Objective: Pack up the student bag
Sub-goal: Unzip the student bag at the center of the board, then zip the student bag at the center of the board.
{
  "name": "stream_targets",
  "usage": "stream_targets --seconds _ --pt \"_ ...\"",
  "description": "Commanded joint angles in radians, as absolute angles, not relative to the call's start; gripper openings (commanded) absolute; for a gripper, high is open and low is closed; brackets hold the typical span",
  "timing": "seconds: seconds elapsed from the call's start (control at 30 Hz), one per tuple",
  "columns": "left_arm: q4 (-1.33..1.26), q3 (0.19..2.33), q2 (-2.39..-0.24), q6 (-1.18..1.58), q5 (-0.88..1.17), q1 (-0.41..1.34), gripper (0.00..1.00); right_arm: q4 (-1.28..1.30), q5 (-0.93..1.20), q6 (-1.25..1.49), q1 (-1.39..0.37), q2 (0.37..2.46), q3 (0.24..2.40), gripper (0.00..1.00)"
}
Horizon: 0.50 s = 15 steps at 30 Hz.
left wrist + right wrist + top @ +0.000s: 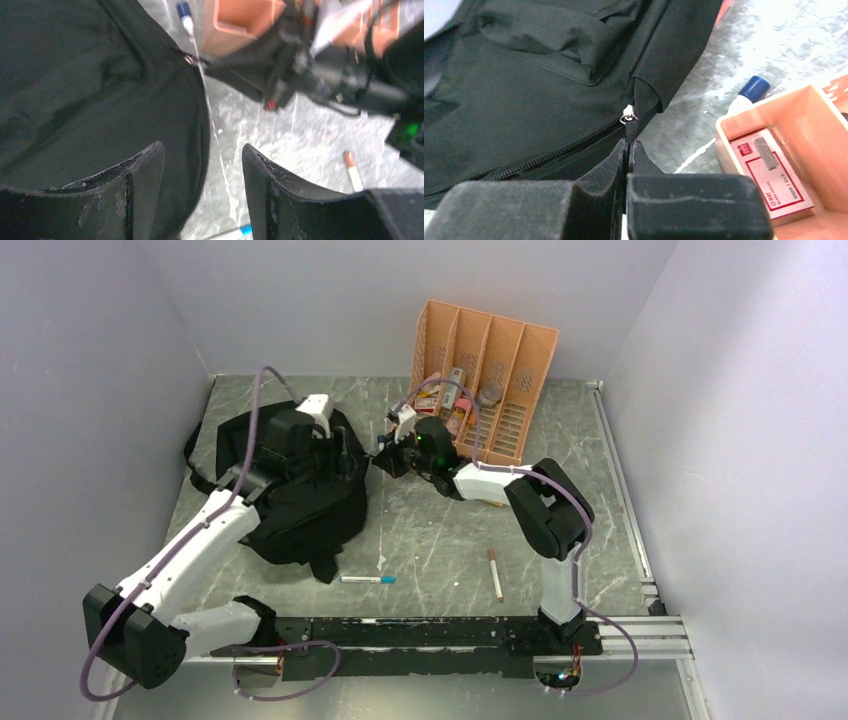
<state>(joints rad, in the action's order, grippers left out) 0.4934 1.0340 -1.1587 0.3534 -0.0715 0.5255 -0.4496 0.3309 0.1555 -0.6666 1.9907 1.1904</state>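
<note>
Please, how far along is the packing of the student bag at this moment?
Nothing looks packed yet. The student bag appears zipped shut. In hand: the right tool pinches the zip's black pull tab, while the left tool hangs open over the bag's edge. Left: open the zip and put in the pen, the brown stick and items from the orange organizer.

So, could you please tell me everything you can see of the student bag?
The student bag is a large, soft black fabric backpack lying slumped on the grey marbled table, left of centre. Black straps trail out at its far-left side. A stitched outer pocket shows, and a zip with a small metal slider runs along one edge, looking closed where visible. The right gripper is shut on a black fabric tab at that slider; the left gripper hangs open above the bag.
</note>
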Motion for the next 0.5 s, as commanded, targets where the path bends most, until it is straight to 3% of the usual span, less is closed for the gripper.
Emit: stream_targets --seconds 0.0,0.13,0.47 --pt "0.389 1.038 -1.155 0.471 0.031 0.395 0.62 -0.594 0.406 0.249 -0.66 1.916 1.137 0.0" --pt "0.384 1.066 -1.269 0.507 0.055 0.322 0.61 -0.601 0.42 0.254 -0.66 1.894 1.118 0.0" --pt "0.345 1.238 -1.584 0.596 0.145 0.334 0.6 -0.605 0.436 0.246 -0.66 1.886 1.095 0.0"
